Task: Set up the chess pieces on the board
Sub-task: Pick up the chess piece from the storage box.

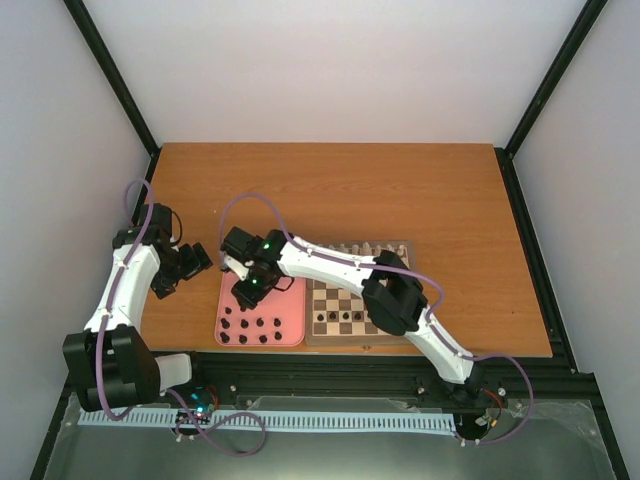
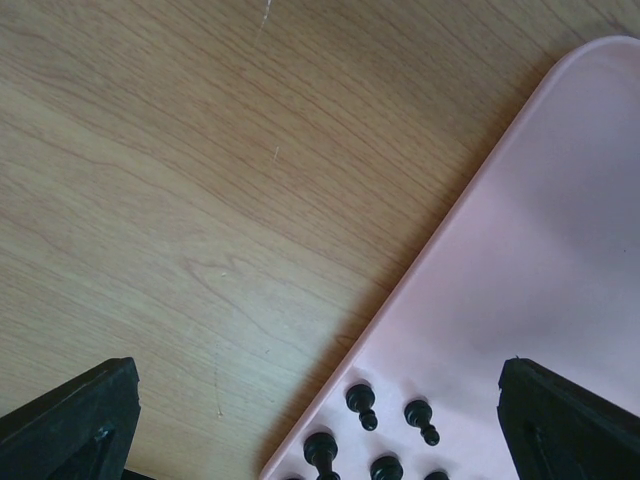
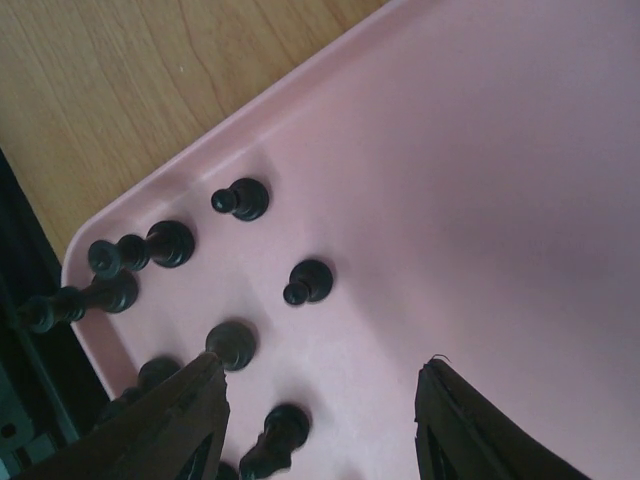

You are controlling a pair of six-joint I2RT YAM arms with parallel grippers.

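Wooden table (image 1: 400, 190) carries the board (image 1: 335, 305) at its near edge, with the pink tray (image 1: 290, 300) just beside its left. Over the tray's dark pieces (image 1: 250, 327) the right claw (image 3: 320, 390) hangs spread (pinching none); the left claw (image 1: 187, 262) is also spread.

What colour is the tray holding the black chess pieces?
The tray is plain pale pink, with no pattern; the right wrist view shows it best.
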